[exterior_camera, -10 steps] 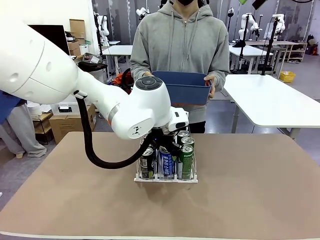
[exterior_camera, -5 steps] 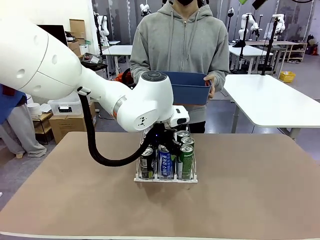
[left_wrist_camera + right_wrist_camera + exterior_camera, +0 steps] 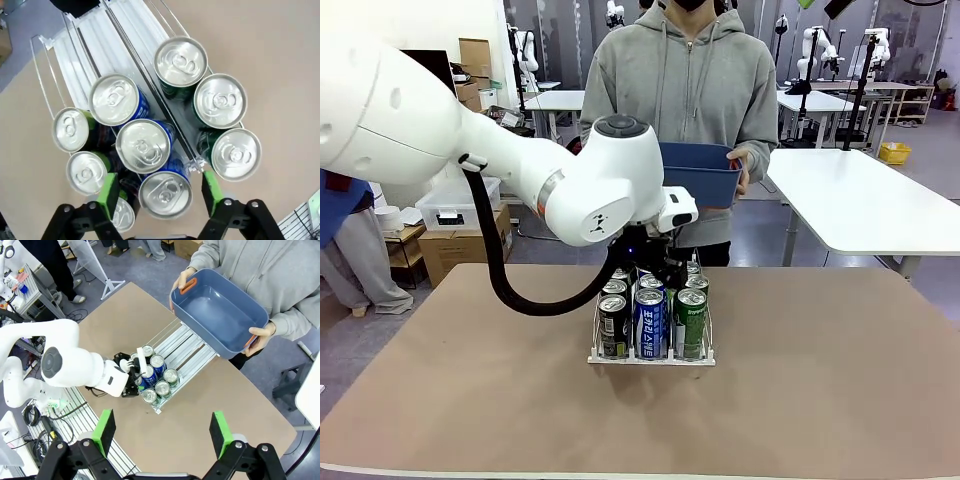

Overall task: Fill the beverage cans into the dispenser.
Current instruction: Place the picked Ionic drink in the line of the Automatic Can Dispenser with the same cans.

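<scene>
The dispenser stands mid-table with cans in all three lanes: black cans left, blue-white cans in the middle, green cans right. My left gripper hovers just above and behind the front cans. In the left wrist view it is open, its green pads standing off either side of the nearest blue can. Three green cans fill the lane beside it, and the dispenser's white lanes are bare farther up. My right gripper hangs open, high over the table.
A person at the far side holds an empty blue bin with both hands, above the dispenser's rear end. In the right wrist view the bin shows nothing inside. Bare brown table lies all around the rack.
My left arm has lifted from the dispenser, so the front cans now stand fully uncovered. The person and the bin have not moved.
</scene>
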Robot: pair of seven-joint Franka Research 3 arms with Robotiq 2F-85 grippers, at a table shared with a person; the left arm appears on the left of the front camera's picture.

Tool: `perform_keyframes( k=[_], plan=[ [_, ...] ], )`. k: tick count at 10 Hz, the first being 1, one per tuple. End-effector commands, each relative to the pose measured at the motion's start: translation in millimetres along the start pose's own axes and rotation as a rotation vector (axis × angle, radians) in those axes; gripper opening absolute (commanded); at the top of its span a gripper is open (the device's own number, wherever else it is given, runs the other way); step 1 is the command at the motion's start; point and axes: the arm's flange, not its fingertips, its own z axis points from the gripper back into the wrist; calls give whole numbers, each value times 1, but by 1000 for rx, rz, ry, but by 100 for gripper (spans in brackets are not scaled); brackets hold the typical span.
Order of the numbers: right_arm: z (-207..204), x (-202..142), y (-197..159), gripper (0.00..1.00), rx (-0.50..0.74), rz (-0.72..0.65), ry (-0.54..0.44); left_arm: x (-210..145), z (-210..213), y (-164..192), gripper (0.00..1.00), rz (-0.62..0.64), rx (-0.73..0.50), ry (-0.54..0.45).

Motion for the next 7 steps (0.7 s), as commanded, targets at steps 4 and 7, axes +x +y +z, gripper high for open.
perform_keyframes(
  k=[4,7],
  plan=[
    [1,-3,0,100,5,-4,5,-10,20,-5,99,6,7,-44],
    [1,-3,0,100,5,-4,5,-10,20,-5,99,6,7,-44]
  ],
)
